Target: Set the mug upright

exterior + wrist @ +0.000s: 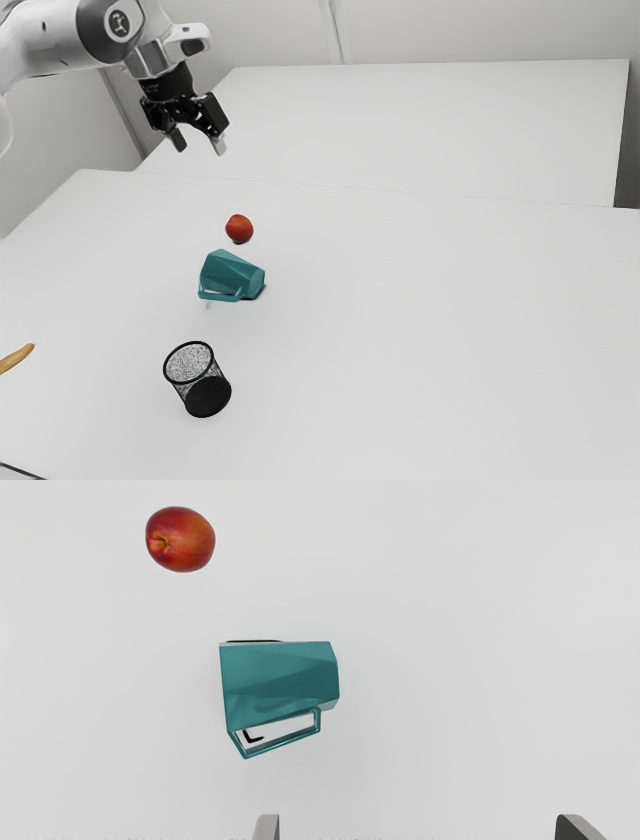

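Note:
High over the table, in the exterior view's upper left, my gripper (199, 146) hangs with nothing held. In the wrist view the gripper (417, 825) is open, its two fingertips far apart. A teal faceted mug (232, 275) lies on its side on the table, below my gripper and apart from it. From above, the mug (280, 680) shows its side wall, with the angular handle lying out along one side, toward my fingertips. The inside of the mug is hidden.
A red-orange fruit (239, 228) (180, 539) rests close to the mug. On the mug's other side stands a black mesh cup (208, 394). A tan curved object (16, 357) shows at the exterior view's left edge. All are on the white table (420, 340).

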Controlling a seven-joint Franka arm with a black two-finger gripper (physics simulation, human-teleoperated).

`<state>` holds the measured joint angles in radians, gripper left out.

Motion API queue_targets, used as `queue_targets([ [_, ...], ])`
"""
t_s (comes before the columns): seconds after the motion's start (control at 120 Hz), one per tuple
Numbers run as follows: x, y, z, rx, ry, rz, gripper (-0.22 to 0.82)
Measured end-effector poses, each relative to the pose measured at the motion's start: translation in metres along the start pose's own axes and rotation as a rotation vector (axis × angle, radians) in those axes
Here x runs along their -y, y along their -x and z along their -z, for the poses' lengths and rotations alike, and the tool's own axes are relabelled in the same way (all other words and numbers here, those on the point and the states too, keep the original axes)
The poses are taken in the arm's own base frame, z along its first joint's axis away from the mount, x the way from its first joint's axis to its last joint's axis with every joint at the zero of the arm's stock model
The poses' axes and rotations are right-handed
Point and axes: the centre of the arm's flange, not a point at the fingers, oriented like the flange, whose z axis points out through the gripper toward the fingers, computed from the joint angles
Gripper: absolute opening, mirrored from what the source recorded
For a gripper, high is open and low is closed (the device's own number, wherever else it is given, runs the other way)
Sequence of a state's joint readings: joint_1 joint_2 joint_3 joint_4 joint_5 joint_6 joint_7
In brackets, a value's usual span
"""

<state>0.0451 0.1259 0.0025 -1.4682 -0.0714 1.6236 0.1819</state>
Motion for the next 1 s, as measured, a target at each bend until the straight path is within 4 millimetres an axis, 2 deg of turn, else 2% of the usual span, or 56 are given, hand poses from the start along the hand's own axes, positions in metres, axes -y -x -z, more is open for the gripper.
queue_targets([
  [0.358, 0.003, 0.0, -0.002, 0.001, 0.03, 0.011, 0.6],
  [0.425, 0.022, 0.003, -0.002, -0.011, 0.086, 0.055, 0.6],
  [0.55, 0.077, 0.016, -0.012, -0.027, 0.226, 0.146, 0.6],
  [0.642, 0.12, 0.025, -0.03, -0.022, 0.316, 0.196, 0.6],
  [0.758, 0.154, 0.032, -0.06, 0.012, 0.41, 0.221, 0.6],
  [0.875, 0.189, 0.043, -0.113, 0.04, 0.544, 0.262, 0.6],
  [1.0, 0.204, 0.046, -0.156, 0.051, 0.628, 0.257, 0.6],
])
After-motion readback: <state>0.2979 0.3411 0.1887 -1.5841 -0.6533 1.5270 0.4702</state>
